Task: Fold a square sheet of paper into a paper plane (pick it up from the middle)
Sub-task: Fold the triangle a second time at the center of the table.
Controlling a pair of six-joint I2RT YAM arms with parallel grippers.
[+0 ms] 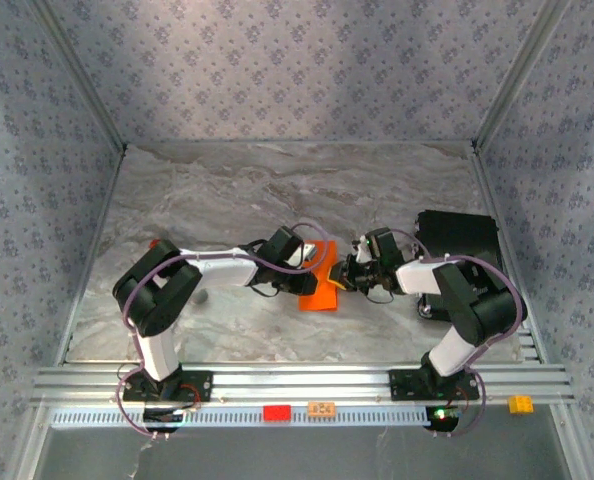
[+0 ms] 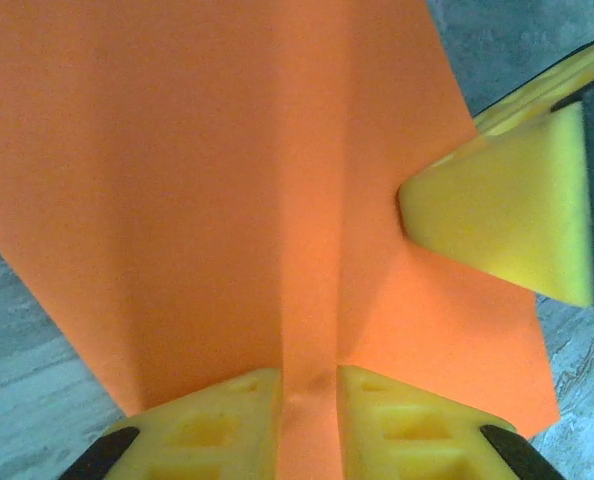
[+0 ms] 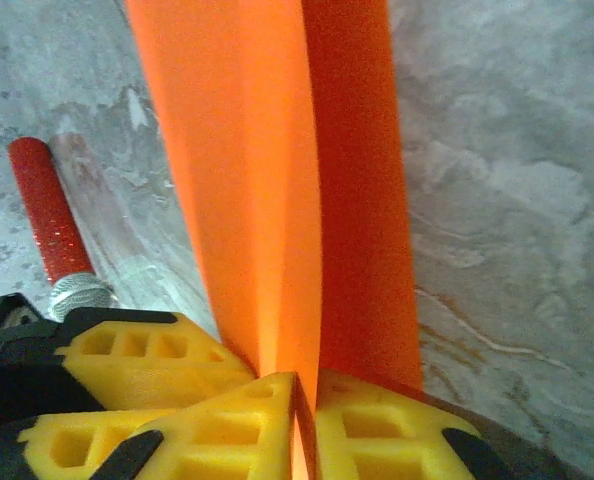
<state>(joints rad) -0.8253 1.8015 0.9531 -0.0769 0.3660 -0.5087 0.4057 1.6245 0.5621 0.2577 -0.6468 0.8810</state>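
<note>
Orange sheet [image 1: 320, 285], just one, is sitting creased at the top view's centre. Two grippers are at it: the left gripper [image 2: 307, 390] is part open over its raised fold and the right gripper [image 3: 302, 405] is nipping its edge. One red cylinder [image 3: 45, 215] is lying at the right wrist view's left, and open marble table [image 1: 277, 180] is stretching across the top view's upper half.

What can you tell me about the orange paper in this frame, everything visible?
The orange paper is thin, plain, bright and unprinted. It is folded along one long straight crease, with flaps spreading either side. It is at the middle of the marbled table, between the arms. The left pincer is part open over the raised crease at one edge; the right pincer is shut on the fold from the opposite side.
</note>
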